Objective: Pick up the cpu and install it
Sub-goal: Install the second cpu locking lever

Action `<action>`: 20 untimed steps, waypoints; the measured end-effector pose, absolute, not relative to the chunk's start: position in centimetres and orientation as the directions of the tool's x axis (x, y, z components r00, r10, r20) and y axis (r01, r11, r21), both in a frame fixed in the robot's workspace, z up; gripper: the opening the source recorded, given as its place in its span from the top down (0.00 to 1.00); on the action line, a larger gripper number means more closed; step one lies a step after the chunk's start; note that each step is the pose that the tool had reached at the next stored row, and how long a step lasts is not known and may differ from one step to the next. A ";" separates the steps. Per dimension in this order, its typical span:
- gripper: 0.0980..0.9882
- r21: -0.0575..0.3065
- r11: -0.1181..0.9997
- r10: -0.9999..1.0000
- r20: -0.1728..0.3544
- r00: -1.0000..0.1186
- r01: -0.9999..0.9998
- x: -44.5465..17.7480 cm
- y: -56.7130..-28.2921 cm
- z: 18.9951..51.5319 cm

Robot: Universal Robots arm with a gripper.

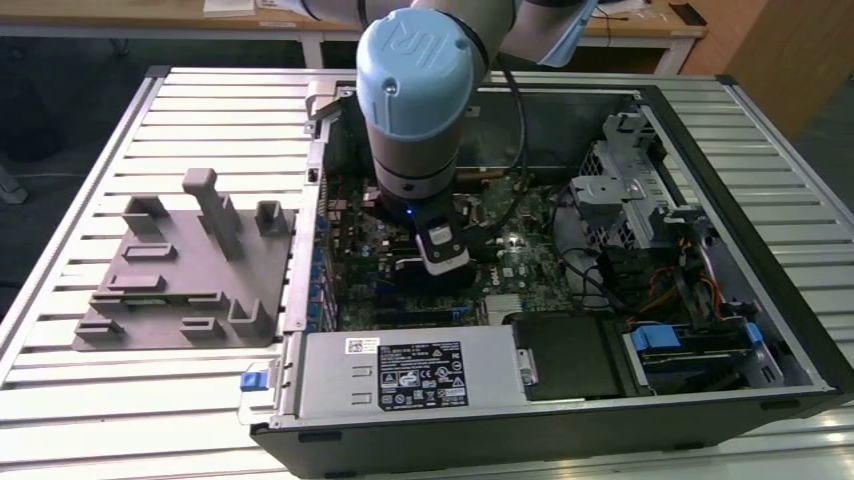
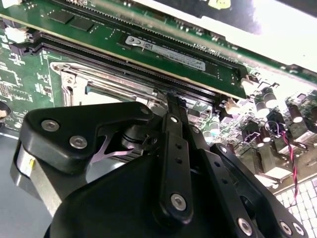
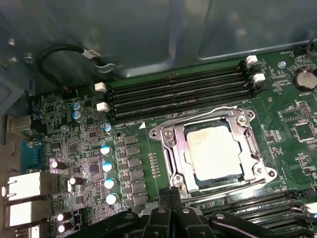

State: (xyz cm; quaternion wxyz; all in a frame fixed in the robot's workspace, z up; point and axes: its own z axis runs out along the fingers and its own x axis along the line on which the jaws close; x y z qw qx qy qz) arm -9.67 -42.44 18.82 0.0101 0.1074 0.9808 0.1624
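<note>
The cpu (image 3: 214, 151), a flat square chip with a silvery-white top, lies seated in the metal-framed socket (image 3: 168, 148) on the green motherboard in the first wrist view. A thin wire lever runs round the socket frame. My gripper (image 3: 171, 194) hovers just off one side of the socket, apart from the chip, with its black fingers pressed together and nothing between them. In the second wrist view the gripper (image 2: 174, 99) points at the socket frame (image 2: 74, 82). In the exterior view the gripper (image 1: 445, 262) hangs low inside the open computer case.
Black memory slots (image 3: 178, 94) run along the far side of the socket, and a memory stick (image 2: 168, 52) stands close by. The case wall (image 1: 767, 330), power supply (image 1: 414, 375) and drive cage (image 1: 621, 190) surround the board. A grey fixture (image 1: 187, 270) sits on the slatted table.
</note>
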 end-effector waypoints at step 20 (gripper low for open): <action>0.99 0.318 0.925 0.214 0.014 -0.977 0.207 -9.8 -42.4 19.1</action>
